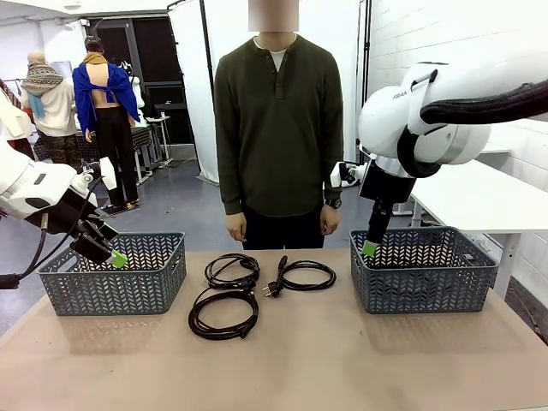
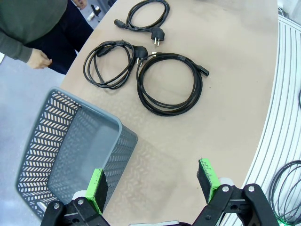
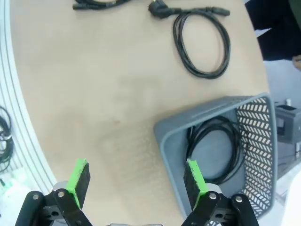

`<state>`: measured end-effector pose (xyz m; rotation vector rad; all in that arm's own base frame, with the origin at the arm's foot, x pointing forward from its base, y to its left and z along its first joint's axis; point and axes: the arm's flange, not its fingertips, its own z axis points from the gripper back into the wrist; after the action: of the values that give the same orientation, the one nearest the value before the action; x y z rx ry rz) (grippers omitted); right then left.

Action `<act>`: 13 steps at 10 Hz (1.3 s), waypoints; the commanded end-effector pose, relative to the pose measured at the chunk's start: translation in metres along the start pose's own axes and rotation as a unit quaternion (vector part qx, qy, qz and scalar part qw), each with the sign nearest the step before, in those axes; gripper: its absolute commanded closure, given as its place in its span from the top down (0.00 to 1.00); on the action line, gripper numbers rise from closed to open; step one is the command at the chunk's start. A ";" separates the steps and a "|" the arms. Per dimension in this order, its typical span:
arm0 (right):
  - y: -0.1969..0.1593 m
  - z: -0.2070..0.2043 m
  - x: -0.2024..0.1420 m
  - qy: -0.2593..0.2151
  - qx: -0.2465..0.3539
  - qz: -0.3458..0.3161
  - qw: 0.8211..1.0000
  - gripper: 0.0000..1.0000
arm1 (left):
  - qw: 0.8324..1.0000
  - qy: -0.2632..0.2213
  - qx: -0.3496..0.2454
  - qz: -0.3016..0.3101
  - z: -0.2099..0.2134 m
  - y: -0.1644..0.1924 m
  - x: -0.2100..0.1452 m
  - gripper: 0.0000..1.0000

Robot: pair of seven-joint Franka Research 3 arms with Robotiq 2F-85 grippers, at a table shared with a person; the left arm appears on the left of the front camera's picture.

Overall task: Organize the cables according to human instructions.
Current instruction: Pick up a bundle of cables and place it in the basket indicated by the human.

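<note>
Centrally on the matte tan table (image 1: 342, 368), toward its far edge, lie three thin black cables (image 1: 244, 325), each a rubbery cord coiled into a round loop with moulded plugs. A fourth cable (image 3: 190, 143) is curled inside the grey lattice plastic right basket (image 1: 424, 287) by the right edge. The left gripper (image 2: 153, 181) over the left basket (image 1: 111, 287) and the right gripper (image 3: 136, 181) both hang with jaws apart.

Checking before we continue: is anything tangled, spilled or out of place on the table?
Nothing spilled or damaged. One oddity: the far-left coil and the near coil touch, plug against loop, so lifting one might drag the other. The third coil lies apart; the fourth coil is inside the right basket.
</note>
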<state>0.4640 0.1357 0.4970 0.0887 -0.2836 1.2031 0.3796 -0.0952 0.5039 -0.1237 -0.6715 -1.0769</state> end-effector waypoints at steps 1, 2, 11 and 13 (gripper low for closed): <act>0.027 -0.011 -0.010 -0.028 -0.019 0.014 0.999 1.00 | 1.000 -0.007 -0.006 -0.001 0.000 0.002 -0.002 1.00; 0.032 -0.015 -0.011 -0.035 -0.016 0.017 0.999 1.00 | 1.000 -0.007 -0.006 -0.001 0.000 0.002 -0.002 1.00; 0.037 -0.016 -0.003 -0.013 -0.014 0.020 1.000 1.00 | 1.000 -0.007 -0.006 -0.001 0.000 0.002 -0.002 1.00; 0.037 -0.016 -0.003 -0.013 -0.014 0.020 1.000 1.00 | 1.000 -0.007 -0.006 -0.001 0.000 0.002 -0.002 1.00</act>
<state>0.4310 0.1500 0.4781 0.0775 -0.3259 1.2376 0.3796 -0.0951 0.5040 -0.1235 -0.6717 -1.0765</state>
